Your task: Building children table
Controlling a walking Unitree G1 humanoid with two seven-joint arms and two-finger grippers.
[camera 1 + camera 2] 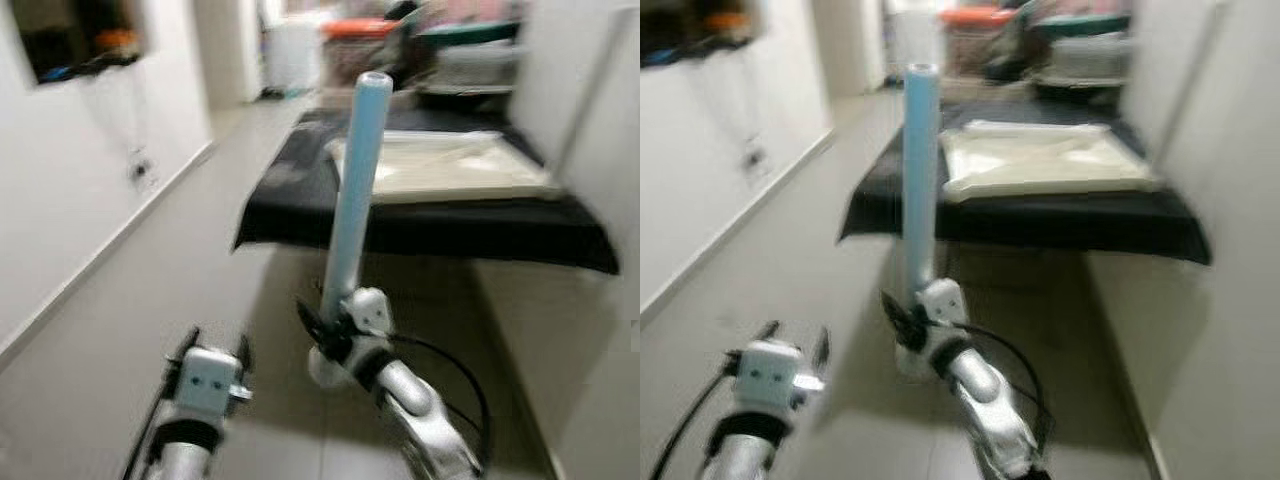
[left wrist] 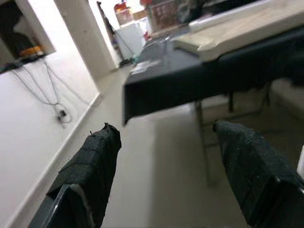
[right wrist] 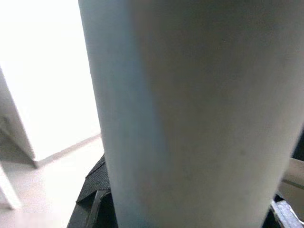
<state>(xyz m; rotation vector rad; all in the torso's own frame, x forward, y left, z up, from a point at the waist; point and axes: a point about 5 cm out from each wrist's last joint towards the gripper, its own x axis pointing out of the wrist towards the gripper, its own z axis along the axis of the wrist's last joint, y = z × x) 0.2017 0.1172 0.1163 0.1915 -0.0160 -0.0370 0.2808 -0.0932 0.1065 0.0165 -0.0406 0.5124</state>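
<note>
Robot in a pale-walled corridor, carrying a blue leg upright toward a draped table.

The smooth grey floor (image 1: 150,330) runs along a white wall (image 1: 70,180) with dangling cables. Ahead, a table (image 1: 420,235) under a black cloth holds a flat, cream-coloured rectangular panel (image 1: 1040,160) with a raised rim. The right claw (image 1: 335,325) is clamped around the bottom end of a long, smooth, pale-blue round leg (image 1: 355,190), which stands nearly upright, its hollow top in front of the table's near edge. The left claw (image 2: 164,171) hangs spread and empty over the floor, its black fingers (image 2: 92,166) rough-textured and blunt.
</note>
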